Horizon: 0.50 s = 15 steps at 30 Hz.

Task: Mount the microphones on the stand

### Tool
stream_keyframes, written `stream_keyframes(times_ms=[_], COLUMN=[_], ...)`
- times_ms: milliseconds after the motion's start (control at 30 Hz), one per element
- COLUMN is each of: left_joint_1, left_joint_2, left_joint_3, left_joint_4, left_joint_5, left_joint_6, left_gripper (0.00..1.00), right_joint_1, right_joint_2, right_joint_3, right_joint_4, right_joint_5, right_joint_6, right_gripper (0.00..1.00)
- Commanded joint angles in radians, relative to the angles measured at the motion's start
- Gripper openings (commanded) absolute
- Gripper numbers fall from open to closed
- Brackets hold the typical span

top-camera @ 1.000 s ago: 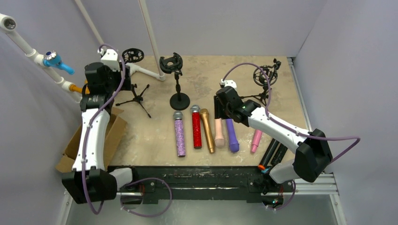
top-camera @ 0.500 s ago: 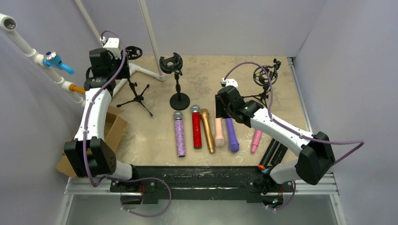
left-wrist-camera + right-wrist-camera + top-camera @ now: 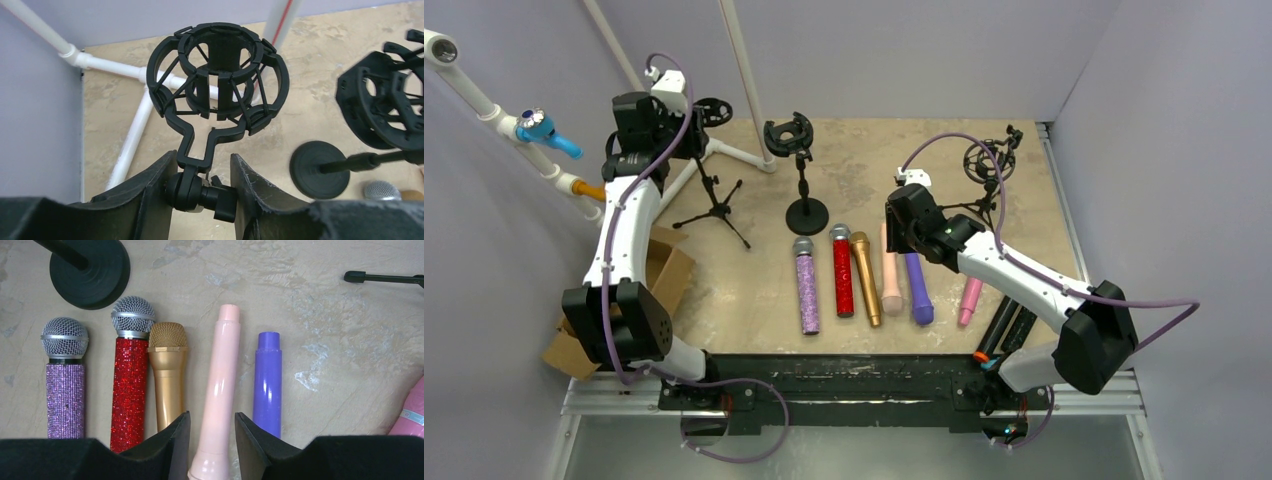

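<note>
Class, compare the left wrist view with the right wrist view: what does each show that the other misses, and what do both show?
Left wrist only: the left gripper astride the joint of a black cage mount, plus white pipes. Right wrist only: the right gripper astride a peach microphone, with a gold microphone and a red microphone beside it. Both: the round stand base.

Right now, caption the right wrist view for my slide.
Open right gripper astride the peach microphone, gold microphone and purple microphone flanking.
</note>
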Motion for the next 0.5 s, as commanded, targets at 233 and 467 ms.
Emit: stream_keyframes(times_ms=[233,467], left_joint_1=[0.004,0.026], left_joint_2=[-0.117,-0.151], left_joint_3=[0.002,-0.006], left_joint_4=[-0.2,-0.32], left_joint_5=[0.437,0.567], left_joint_6=[0.261,0.497], left_gripper=[0.0,0.0], right_joint_1=[0.002,0.002], right_joint_2=[-0.032,-0.036], right_joint_3=[0.001,-0.014], right_joint_4=[0.017,0.02], right_joint_5=[0.011,0.009], right_joint_6=[-0.014,-0.01], right_gripper=[0.4,0.4])
